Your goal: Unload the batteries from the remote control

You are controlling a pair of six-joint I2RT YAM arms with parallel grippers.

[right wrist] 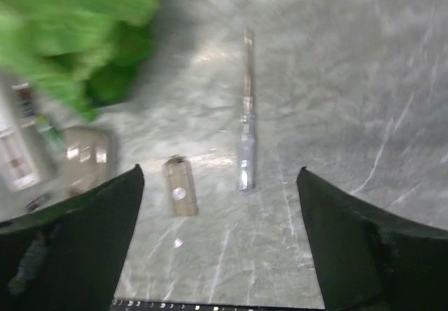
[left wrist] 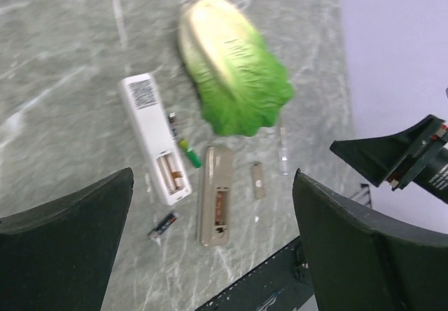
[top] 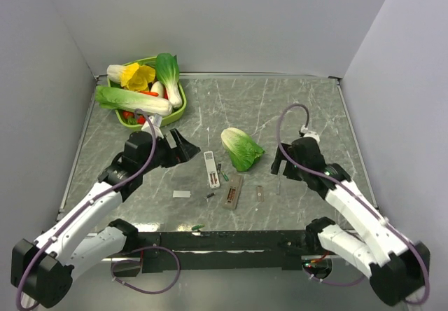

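The white remote control (top: 210, 169) lies back up near the table's middle, its battery compartment (left wrist: 171, 174) uncovered. I cannot tell whether a cell is still inside. A dark battery (left wrist: 171, 120) and a green one (left wrist: 189, 153) lie right beside it, and another dark battery (left wrist: 162, 225) lies nearer the front. A green battery (top: 198, 226) lies on the front edge. My left gripper (top: 183, 146) is open and empty, left of the remote and above it (left wrist: 213, 251). My right gripper (top: 280, 165) is open and empty above the table at the right (right wrist: 220, 244).
A beige remote (top: 234, 190) with an open compartment lies right of the white one. A small beige cover (top: 260, 193), a screwdriver (right wrist: 246, 136) and a plain white panel (top: 181, 194) lie nearby. A toy cabbage (top: 241, 148) sits behind them. A green basket (top: 176, 111) of toy vegetables stands back left.
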